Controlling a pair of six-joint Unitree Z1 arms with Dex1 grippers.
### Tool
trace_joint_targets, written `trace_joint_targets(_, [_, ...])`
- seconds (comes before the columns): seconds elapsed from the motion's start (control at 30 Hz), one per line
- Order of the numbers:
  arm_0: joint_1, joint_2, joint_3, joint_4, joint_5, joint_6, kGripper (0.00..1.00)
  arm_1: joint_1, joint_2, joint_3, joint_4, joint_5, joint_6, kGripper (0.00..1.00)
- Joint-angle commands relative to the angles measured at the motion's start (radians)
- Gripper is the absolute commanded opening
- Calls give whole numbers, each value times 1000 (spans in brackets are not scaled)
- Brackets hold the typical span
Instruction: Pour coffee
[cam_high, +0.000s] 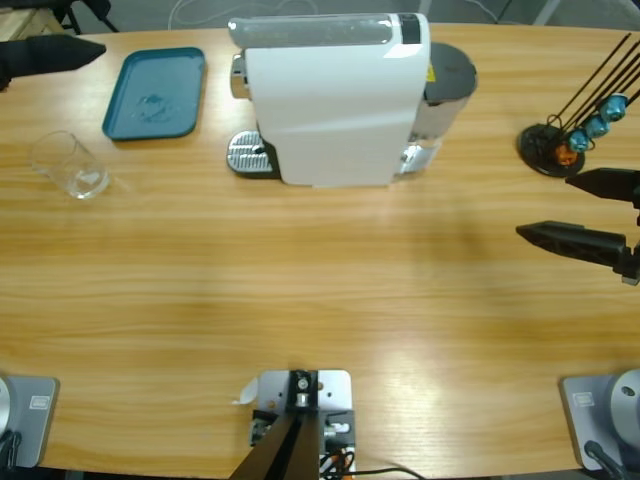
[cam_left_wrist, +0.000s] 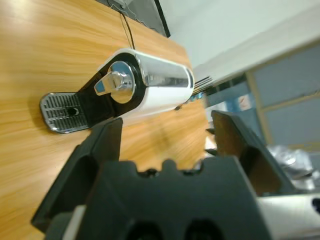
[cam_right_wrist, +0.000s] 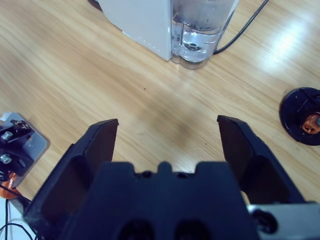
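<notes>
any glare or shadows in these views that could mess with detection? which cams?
High view: glare patch on the wood at lower centre-right, soft shadow on the table in front of the white coffee machine; the clear glass is faint against the wood. Left wrist view: tilted, bright highlight on the machine's chrome knob. Right wrist view: glare patch on the wood at upper right, reflections in the water tank.

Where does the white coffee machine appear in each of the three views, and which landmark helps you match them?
High view: the white coffee machine stands at top centre of the table.
Left wrist view: it lies at centre left, spout end and drip tray toward the camera.
Right wrist view: only its lower corner shows at top centre, with the clear water tank.
Shared landmark: the wooden table.
</notes>
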Motion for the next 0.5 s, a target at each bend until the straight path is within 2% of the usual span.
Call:
trace_joint_targets(0.03, [37, 175, -49, -105, -120, -162, 729, 10, -20, 32, -10, -19, -1, 853])
trace_joint_targets(0.33, [28, 367, -80, -286, -293, -220, 729, 10, -25, 34, -10, -19, -1, 853])
trace_joint_targets(0.5, [28, 414, -71, -339, -317, -230, 729, 10, -24, 34, -10, -18, -1, 853])
